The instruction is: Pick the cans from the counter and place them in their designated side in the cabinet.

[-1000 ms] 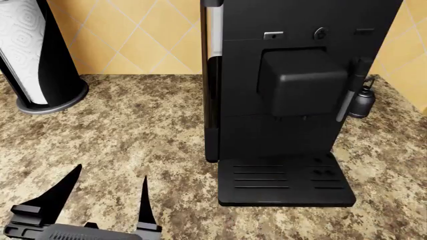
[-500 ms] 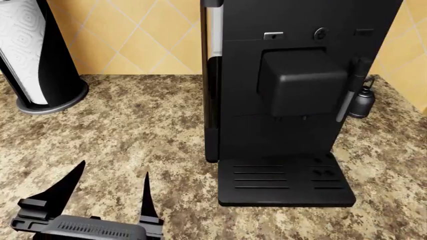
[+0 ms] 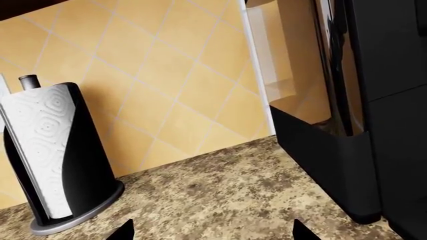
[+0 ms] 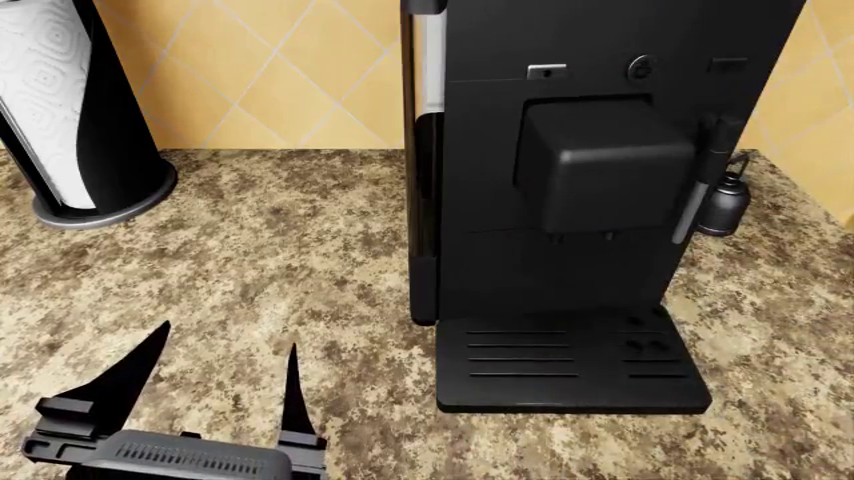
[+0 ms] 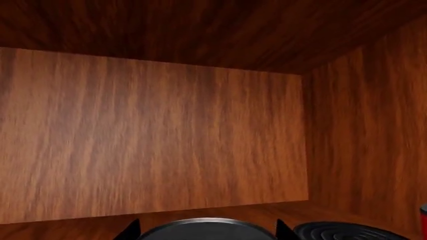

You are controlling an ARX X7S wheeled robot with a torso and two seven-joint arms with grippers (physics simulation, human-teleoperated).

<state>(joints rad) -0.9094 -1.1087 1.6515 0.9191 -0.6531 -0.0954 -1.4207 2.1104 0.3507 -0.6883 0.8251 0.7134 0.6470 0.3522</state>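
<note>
cabinet [image 5: 167, 135] wood fills the right wrist view: back wall across the middle, side wall at the right, ceiling along the top. at the bottom edge of that frame a grey round lid [image 5: 200, 227] sits between the two dark fingertips [image 5: 130, 230] of the right gripper [image 5: 203, 231], so one can seems to be inside the cabinet, low and centred. i cannot tell whether the fingers are pressing on it or just flanking it. a second dark ribbed round top [image 5: 347, 231] shows at the lower right, just beside the first, and a sliver of red [image 5: 423, 215] sits at the far right edge; what these are is unclear.

in the head view the left gripper [image 4: 214, 385] hangs at the lower left of the frame over the counter [image 4: 294, 250], fingers spread wide with nothing between them. no can shows on the counter there, only a paper towel holder [image 4: 74, 110] at the upper left and a black coffee machine [image 4: 587, 190] filling the centre and right.

the step in hand looks like setting this can down on the cabinet floor. to do it well: make sure the can's base is flat on the floor before letting go, keep it clear of the round top beside it, then part the fingers fully and draw straight back so neither tip drags the can. the left arm is best kept where it is, away from the coffee machine.
</note>
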